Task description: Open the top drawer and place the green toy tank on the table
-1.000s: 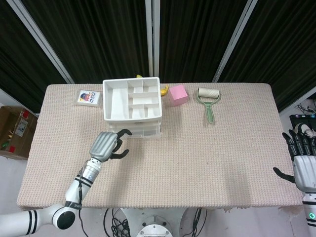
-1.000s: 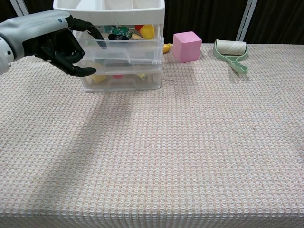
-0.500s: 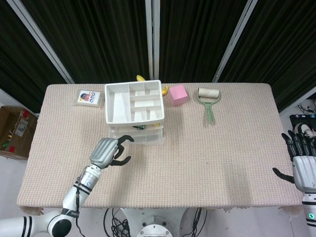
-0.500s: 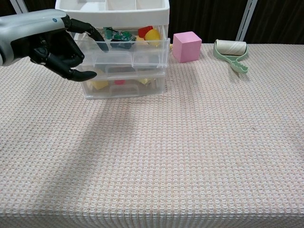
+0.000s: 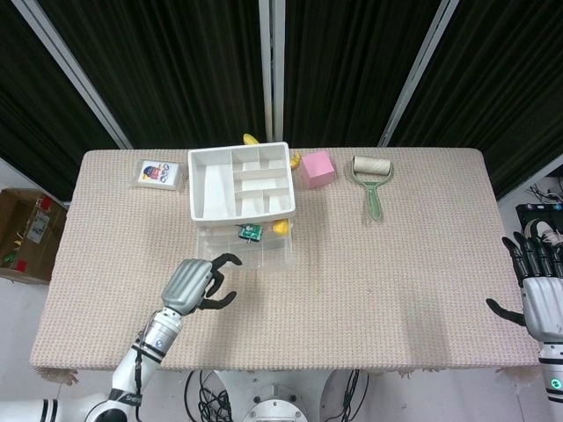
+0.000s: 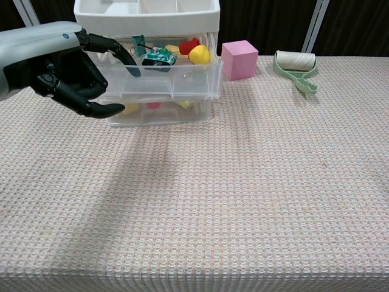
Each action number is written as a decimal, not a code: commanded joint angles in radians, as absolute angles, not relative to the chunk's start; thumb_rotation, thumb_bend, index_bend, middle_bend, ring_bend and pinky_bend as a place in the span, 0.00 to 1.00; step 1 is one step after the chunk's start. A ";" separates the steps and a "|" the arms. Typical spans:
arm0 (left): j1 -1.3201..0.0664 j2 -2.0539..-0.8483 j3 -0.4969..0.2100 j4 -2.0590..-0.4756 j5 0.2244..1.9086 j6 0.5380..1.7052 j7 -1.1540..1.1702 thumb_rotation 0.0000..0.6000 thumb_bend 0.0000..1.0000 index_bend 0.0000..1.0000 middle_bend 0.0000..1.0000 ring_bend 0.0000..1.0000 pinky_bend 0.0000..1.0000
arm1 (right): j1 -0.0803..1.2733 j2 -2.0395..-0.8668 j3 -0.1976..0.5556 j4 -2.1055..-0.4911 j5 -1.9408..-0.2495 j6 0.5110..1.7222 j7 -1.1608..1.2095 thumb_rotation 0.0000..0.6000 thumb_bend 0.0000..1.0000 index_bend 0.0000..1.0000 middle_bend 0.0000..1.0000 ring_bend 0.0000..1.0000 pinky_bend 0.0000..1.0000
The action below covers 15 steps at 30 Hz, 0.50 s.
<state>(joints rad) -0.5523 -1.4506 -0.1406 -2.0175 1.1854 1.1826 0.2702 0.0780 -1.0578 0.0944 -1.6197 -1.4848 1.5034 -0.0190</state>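
Two views, head first. Your left hand (image 5: 195, 283) sits lower left of centre, fingers hooked at the front of the top drawer (image 5: 251, 242); actual contact is hard to confirm from above. The green toy tank (image 5: 251, 233) lies in the exposed strip of the drawer, beside a yellow piece (image 5: 281, 227). Your right hand (image 5: 537, 281) is at the right edge, fingers apart, holding nothing.

Chest view: drawer pulled partway, tank (image 6: 158, 56) near the front wall, upper centre-left. It looks like small rigid plastic, light and likely slick. Pinch across the hull sides, not the turret.
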 commanded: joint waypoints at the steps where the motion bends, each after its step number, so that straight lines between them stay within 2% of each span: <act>1: -0.542 -1.455 -0.128 -2.032 1.202 1.200 0.279 1.00 0.29 0.37 0.90 1.00 1.00 | 0.078 -1.059 0.094 -1.618 -1.486 1.503 -0.017 1.00 0.03 0.00 0.00 0.00 0.00; 9: -0.524 -1.455 -0.101 -2.052 1.233 1.215 0.287 1.00 0.29 0.34 0.90 1.00 1.00 | 0.077 -1.062 0.093 -1.608 -1.487 1.503 -0.006 1.00 0.03 0.00 0.00 0.00 0.00; 15: -0.521 -1.437 -0.088 -2.068 1.250 1.204 0.283 1.00 0.27 0.17 0.89 1.00 1.00 | 0.078 -1.059 0.096 -1.606 -1.487 1.505 -0.001 1.00 0.02 0.00 0.00 0.00 0.00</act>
